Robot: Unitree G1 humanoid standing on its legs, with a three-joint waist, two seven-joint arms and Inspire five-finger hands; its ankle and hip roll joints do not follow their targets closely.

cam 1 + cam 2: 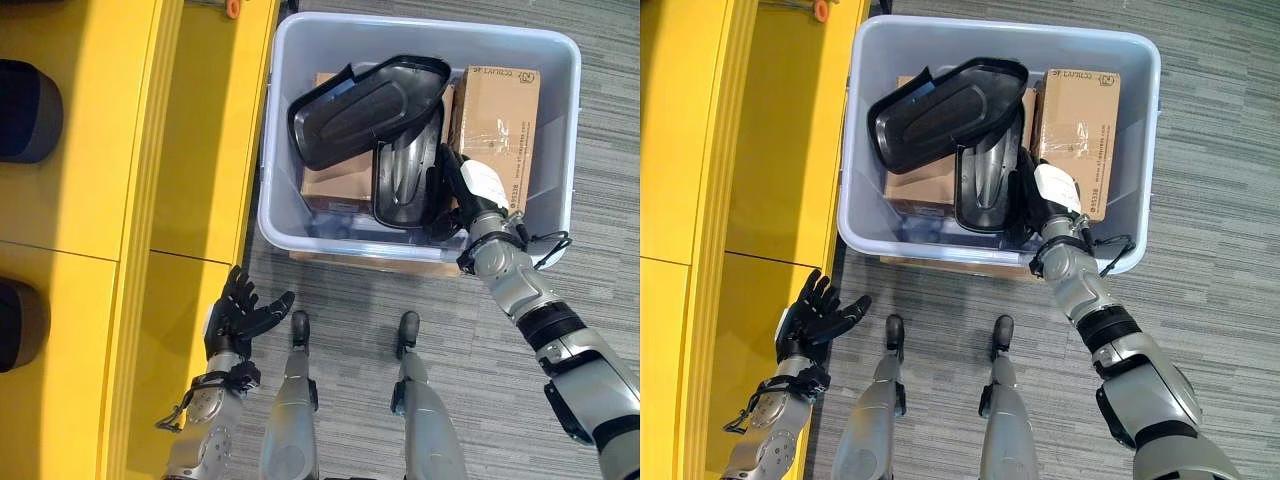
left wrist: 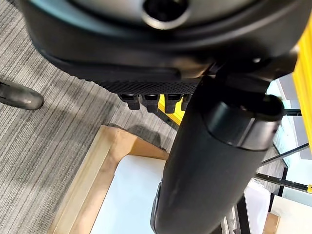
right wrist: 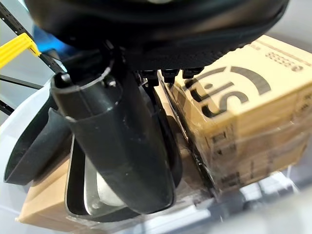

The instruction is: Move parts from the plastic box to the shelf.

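Observation:
A pale grey plastic box (image 1: 268,160) stands on the carpet beside the yellow shelf (image 1: 100,150). Two black moulded parts lie in it: a wide shell (image 1: 360,105) on top and a narrower one (image 1: 400,180) leaning under it. My right hand (image 1: 472,190), with a white cover on its back, reaches into the box between the narrower part and a cardboard carton (image 1: 497,110). Its fingers are straight and its thumb (image 3: 122,146) lies along that black part (image 3: 80,195). My left hand (image 1: 238,315) hangs open with spread fingers by the shelf's edge, holding nothing.
A second cardboard carton (image 1: 330,185) lies under the black parts. A flat cardboard sheet (image 1: 370,265) sticks out from under the box. Dark rounded items (image 1: 25,110) sit on the shelf at the far left. Grey carpet lies to the right of the box.

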